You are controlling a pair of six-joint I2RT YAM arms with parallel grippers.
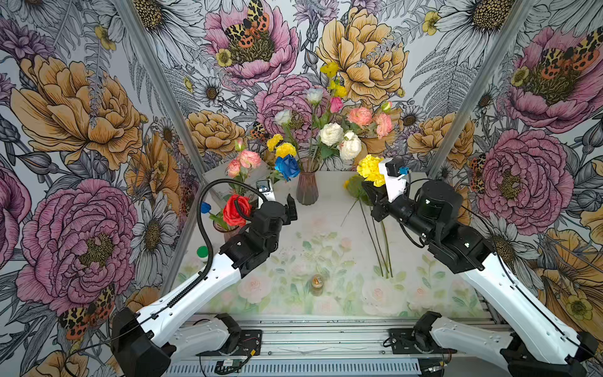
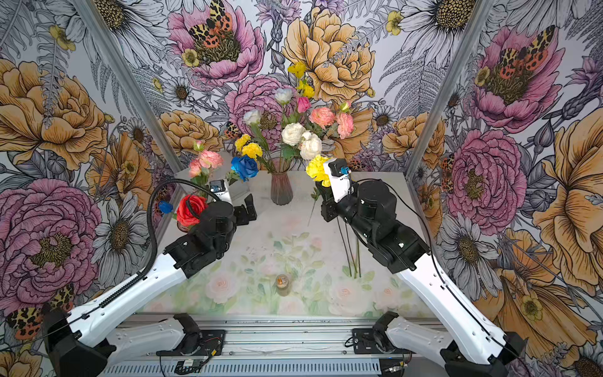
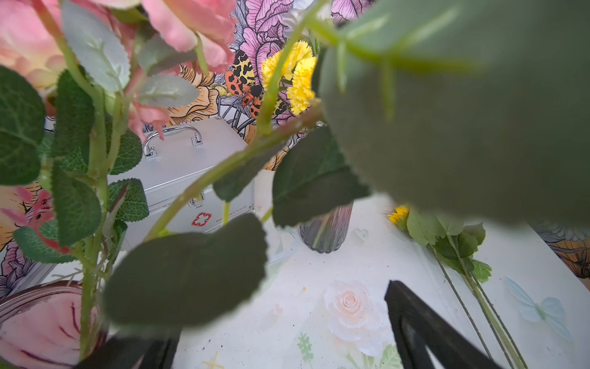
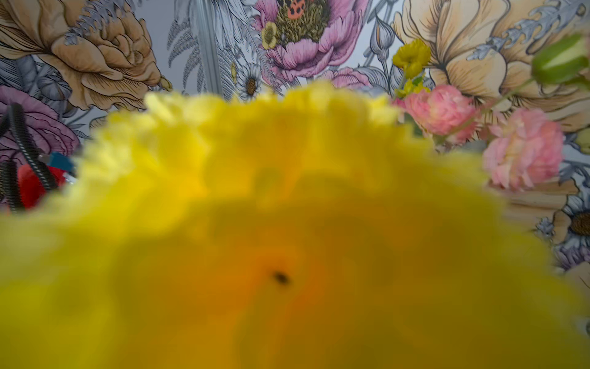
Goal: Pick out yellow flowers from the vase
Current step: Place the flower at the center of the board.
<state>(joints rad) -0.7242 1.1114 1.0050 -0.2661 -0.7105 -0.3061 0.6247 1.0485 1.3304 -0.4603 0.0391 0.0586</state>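
One blurred yellow bloom (image 4: 287, 223) across right-wrist view

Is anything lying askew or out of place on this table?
Several green stems lie flat on the table right of the vase, not standing in it. The right end effector, shut, seems to hold a yellow flower above them.
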